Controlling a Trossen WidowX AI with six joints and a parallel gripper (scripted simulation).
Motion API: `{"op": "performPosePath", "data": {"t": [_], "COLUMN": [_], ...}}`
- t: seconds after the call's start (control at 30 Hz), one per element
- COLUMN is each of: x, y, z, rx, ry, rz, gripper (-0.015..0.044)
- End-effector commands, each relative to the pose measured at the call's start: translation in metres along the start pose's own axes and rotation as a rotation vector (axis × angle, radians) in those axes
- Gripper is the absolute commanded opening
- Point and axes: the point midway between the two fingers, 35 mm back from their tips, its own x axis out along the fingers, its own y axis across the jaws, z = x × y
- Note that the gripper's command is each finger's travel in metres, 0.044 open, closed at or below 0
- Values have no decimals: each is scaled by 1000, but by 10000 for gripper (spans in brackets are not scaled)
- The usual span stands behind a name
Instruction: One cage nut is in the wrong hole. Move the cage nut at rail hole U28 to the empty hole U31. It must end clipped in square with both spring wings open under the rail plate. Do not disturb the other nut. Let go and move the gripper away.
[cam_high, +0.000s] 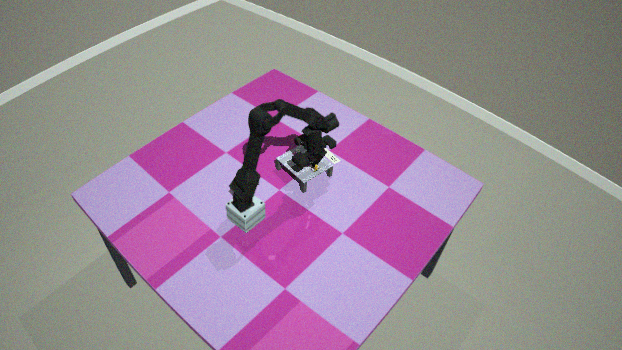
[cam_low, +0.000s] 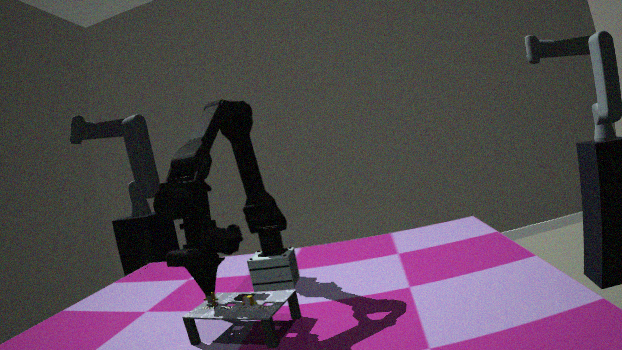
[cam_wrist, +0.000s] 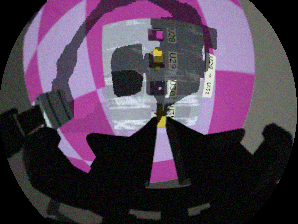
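Task nut (cam_low: 213, 299) (cam_wrist: 161, 121): located directly at the tips of the claw (cam_high: 320, 161) (cam_low: 211, 293) (cam_wrist: 161, 119), at the U31 end of the rail plate (cam_high: 306, 176) (cam_low: 197, 314) (cam_wrist: 116, 35). The other nut (cam_high: 316, 167) (cam_low: 251, 300) (cam_wrist: 157, 57) stands apart, at U29, with the U30 hole (cam_wrist: 158, 88) between them. Appearance: yellow, with a dark part in the wrist view; mostly hidden by the tips. Whether it sits square, and how its wings stand under the plate, cannot be told. Claw: pointing down, fingers nearly together, clamped on the task nut
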Motion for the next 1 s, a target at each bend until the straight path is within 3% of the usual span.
{"op": "performPosePath", "data": {"t": [0.0,0.97], "x": [0,2], "y": [1,3], "z": [0,0], "rx": [-4,-3], "ry": [2,2], "rz": [-10,-53], "gripper": [35,35]}}
